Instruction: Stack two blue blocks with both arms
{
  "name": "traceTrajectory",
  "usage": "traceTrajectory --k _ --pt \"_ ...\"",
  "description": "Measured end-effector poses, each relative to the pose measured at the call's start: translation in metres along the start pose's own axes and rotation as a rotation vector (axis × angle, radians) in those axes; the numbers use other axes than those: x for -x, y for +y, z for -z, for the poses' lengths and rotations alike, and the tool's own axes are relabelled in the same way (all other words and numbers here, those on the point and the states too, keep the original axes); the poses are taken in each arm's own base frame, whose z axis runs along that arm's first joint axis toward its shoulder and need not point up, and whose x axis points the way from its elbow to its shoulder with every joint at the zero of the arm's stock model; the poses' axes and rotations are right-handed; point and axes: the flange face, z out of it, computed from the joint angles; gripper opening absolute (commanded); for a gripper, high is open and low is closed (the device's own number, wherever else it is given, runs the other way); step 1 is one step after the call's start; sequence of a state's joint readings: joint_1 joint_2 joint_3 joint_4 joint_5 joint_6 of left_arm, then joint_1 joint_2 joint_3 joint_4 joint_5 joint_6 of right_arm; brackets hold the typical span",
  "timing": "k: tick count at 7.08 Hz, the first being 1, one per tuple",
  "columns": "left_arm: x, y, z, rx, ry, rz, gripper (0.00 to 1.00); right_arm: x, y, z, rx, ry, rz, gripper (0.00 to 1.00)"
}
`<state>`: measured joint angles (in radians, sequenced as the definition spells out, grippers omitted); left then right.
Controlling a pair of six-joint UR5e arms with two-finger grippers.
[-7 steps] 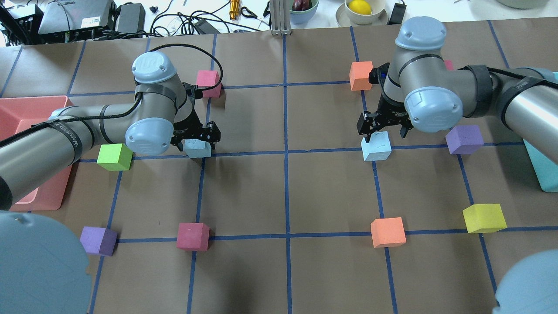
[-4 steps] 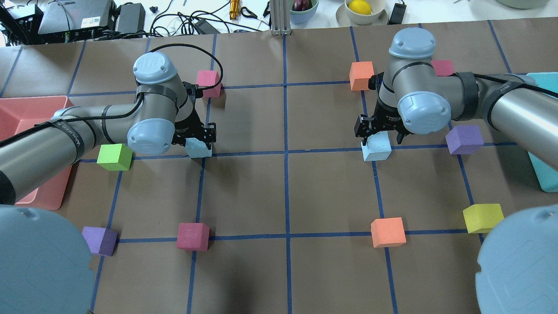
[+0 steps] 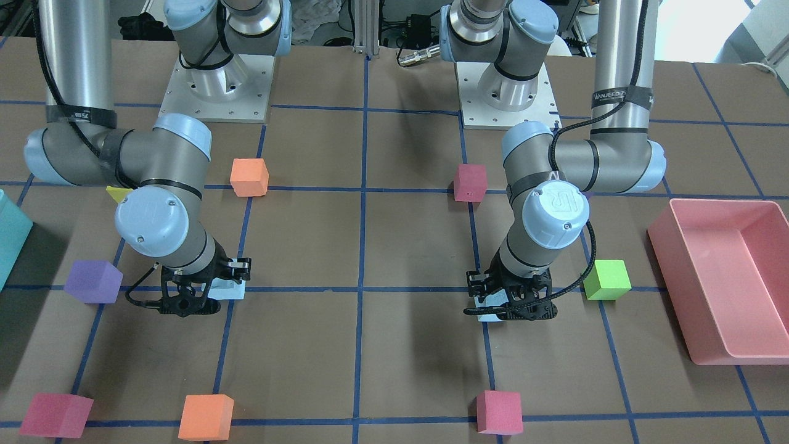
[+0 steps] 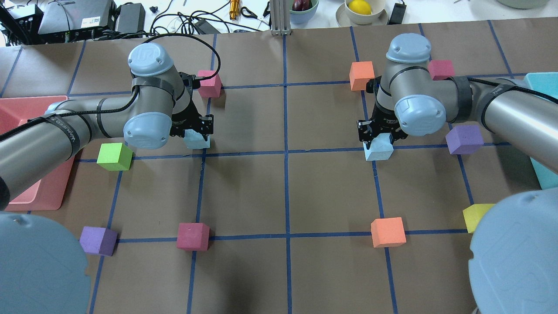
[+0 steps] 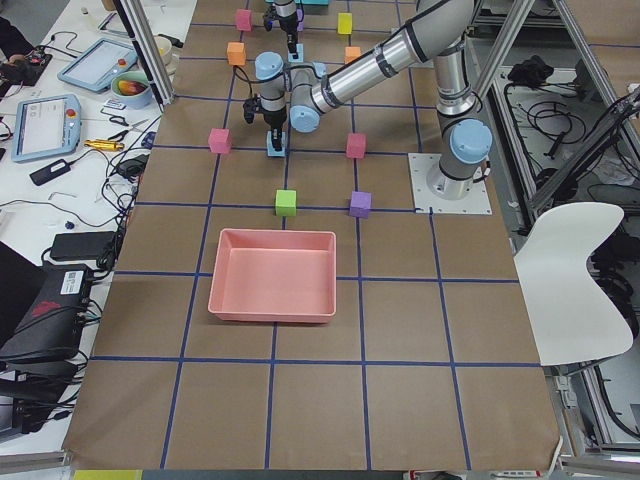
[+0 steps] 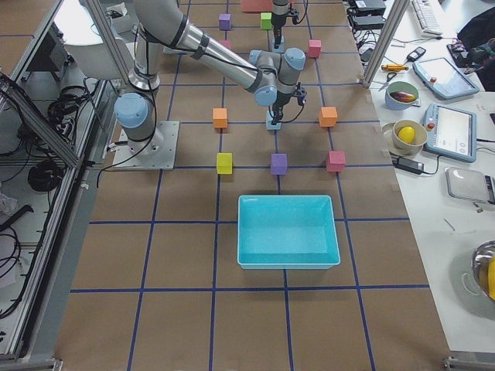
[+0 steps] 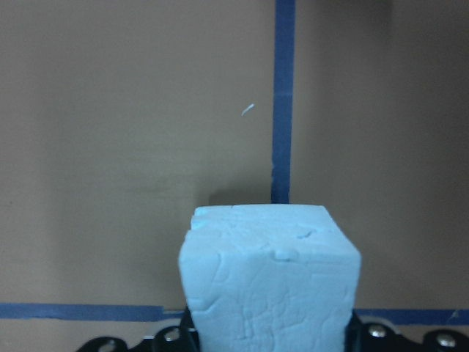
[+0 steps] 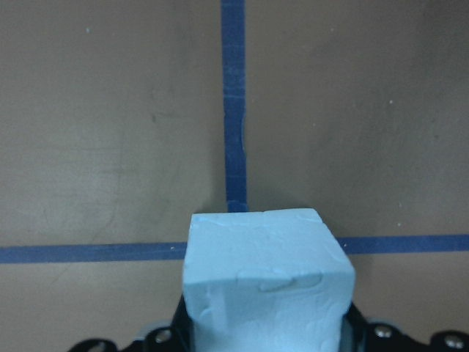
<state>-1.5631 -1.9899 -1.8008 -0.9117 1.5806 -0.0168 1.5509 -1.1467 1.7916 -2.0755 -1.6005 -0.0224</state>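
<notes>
- Where black fingers meet foam, the left gripper [image 4: 197,135] stands narrowed onto the first blue block [image 4: 196,142], jaws pressed against two opposite faces. In the left wrist view the scuffed cube fills the gap between them.
- The right gripper [image 4: 378,137] is still closing around the second blue block [image 4: 378,151], and that cube fills the lower middle of the right wrist view.
- Each block is low down at the brown table [image 4: 244,192], close to a crossing of the blue tape lines [image 4: 285,131]. Whether either is clear of the surface cannot be told.
- The two blocks are well apart, one in each half of the table, not stacked.
- A green cube [image 4: 114,156] lies near the first block, toward the pink tray [image 4: 17,113].
- A purple cube [image 4: 464,139] lies near the second block, toward the teal bin [image 4: 538,80].
</notes>
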Motion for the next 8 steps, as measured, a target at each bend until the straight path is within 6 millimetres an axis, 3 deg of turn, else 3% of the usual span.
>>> traceTrajectory --k 2,4,5,8 --pt "-0.001 -0.001 0.007 -0.013 0.001 -0.001 0.00 0.003 -0.013 0.026 -0.050 -0.017 -0.016 0.00" --pt "-0.001 -0.001 0.011 -0.020 0.001 -0.002 0.00 0.032 -0.033 0.062 -0.082 -0.069 -0.097 0.00" --pt "-0.001 0.000 0.014 -0.022 0.001 -0.003 0.00 0.065 -0.037 0.069 -0.094 -0.078 -0.113 0.00" --pt "0.000 0.003 0.028 -0.033 0.001 -0.001 0.00 0.166 -0.047 0.065 -0.113 -0.079 -0.071 0.00"
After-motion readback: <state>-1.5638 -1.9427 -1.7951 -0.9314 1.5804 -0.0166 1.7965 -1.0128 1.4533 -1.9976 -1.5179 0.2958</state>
